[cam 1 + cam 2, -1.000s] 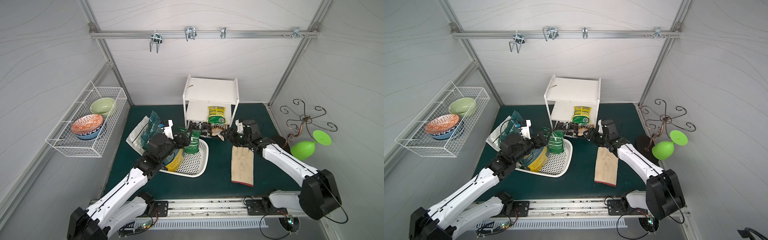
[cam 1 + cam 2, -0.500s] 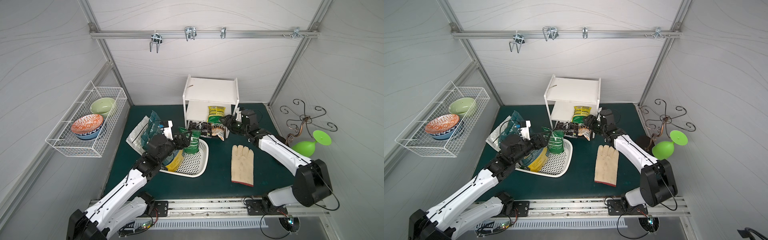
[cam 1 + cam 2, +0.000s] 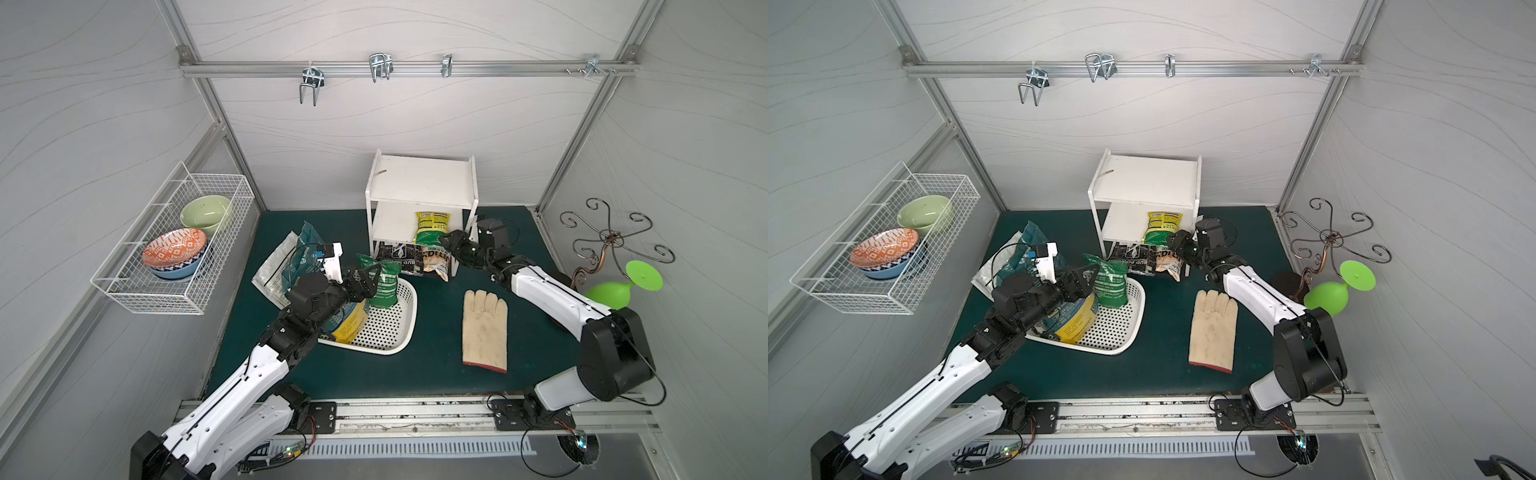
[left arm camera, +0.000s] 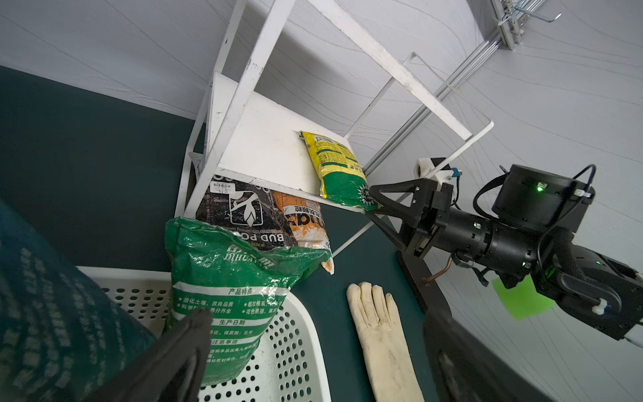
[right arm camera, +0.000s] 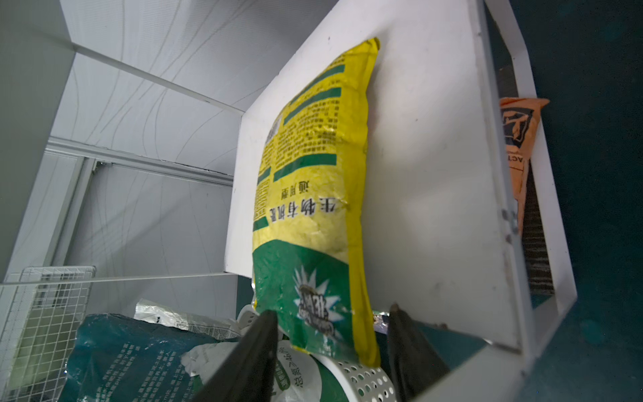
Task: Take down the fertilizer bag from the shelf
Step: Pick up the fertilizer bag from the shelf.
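Right wrist view is showing the right tool (image 5: pixel 330 344) half open, straddling the fertilizer bag (image 5: pixel 313 195) lying on the shelf (image 5: pixel 435 174) board; it should be gripping squarely, then sliding outward.

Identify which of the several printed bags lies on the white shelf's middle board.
The yellow-and-green plastic bag lies there on the white shelf; the other bags sit below or around the basket.

Right gripper (image 5: pixel 332 334) at full reach, jaws apart; left gripper (image 3: pixel 368 280) wide, arm high and extended.
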Controlling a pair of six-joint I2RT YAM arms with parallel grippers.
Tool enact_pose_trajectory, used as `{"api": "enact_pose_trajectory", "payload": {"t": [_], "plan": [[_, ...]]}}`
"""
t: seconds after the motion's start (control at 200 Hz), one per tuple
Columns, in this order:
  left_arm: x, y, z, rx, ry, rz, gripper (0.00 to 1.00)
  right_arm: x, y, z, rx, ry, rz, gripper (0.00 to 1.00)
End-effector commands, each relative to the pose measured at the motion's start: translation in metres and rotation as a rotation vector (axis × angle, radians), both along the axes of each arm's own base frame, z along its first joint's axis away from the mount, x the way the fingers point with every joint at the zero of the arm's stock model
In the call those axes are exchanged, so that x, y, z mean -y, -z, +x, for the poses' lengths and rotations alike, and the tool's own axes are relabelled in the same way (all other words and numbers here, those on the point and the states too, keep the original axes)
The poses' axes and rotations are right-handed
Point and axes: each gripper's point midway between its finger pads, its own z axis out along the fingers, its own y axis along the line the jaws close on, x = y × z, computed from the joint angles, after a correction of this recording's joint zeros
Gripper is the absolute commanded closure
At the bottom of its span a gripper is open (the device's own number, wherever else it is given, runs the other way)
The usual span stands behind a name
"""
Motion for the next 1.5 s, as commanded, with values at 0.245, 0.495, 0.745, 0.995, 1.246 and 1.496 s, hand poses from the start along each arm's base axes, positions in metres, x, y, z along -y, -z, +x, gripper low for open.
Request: {"api": "enact_pose_trajectory", "payload": {"t": [0.245, 0.495, 0.745, 0.995, 1.246, 1.496], "plan": [[-0.005, -0.011, 0.001, 0.042, -0.020, 0.005, 0.02, -0.009, -0.028, 0.010, 0.095, -0.036, 0.050, 0.92], [-0.010, -0.010, 0.001, 0.041, -0.044, 0.001, 0.02, -0.013, -0.051, -0.006, 0.142, -0.101, 0.072, 1.00], [-0.015, -0.017, 0.001, 0.066, -0.072, 0.004, 0.02, -0.019, -0.073, -0.045, 0.192, -0.182, 0.063, 1.00], [-0.020, -0.022, 0.002, 0.077, -0.096, 0.008, 0.01, -0.012, -0.104, -0.083, 0.268, -0.228, 0.046, 1.00], [-0.028, -0.030, 0.001, 0.096, -0.131, 0.015, 0.02, -0.016, -0.117, -0.127, 0.258, -0.361, 0.060, 1.00], [-0.070, -0.028, 0.004, 0.077, -0.358, 0.064, 0.01, -0.026, -0.111, -0.175, 0.248, -0.417, 0.061, 1.00]]}}
